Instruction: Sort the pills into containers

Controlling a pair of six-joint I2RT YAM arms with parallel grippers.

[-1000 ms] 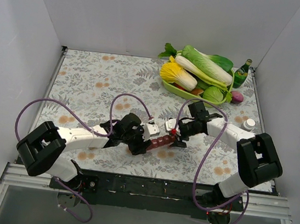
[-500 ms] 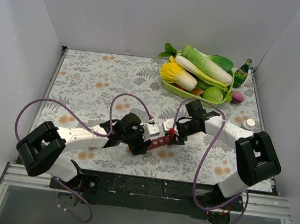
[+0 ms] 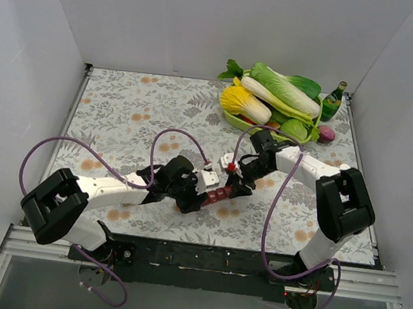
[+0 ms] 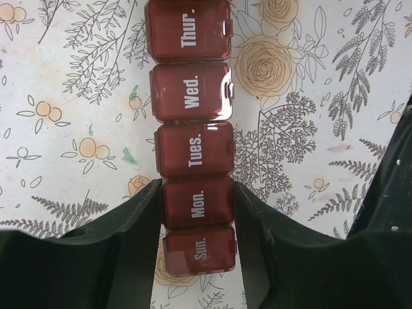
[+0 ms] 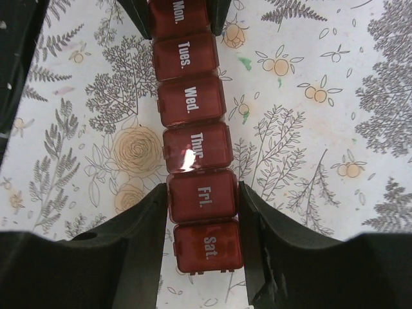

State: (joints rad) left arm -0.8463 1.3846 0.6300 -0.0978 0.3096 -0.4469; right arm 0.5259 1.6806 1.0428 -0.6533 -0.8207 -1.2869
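Observation:
The dark red pill organizer [image 3: 220, 195] lies on the flowered table, all lids closed. In the left wrist view the organizer [image 4: 192, 103] shows Sun. to Thur.; my left gripper [image 4: 196, 196] is shut on its Mon. compartment. In the right wrist view the organizer [image 5: 190, 103] shows Mon. to Sat.; my right gripper [image 5: 202, 196] is closed on its Fri. compartment, its fingers against both sides. In the top view the left gripper [image 3: 203, 192] and right gripper [image 3: 235, 181] hold opposite ends of the strip. No loose pills show.
A green tray [image 3: 250, 126] piled with vegetables stands at the back right, a green bottle [image 3: 333, 101] and a purple item [image 3: 326, 133] beside it. A white-capped bottle [image 3: 344, 170] stands near the right edge. White walls enclose the table.
My right arm has swung left and a little farther back, and the right end of the organizer has moved with it. The left gripper has stayed on the other end.

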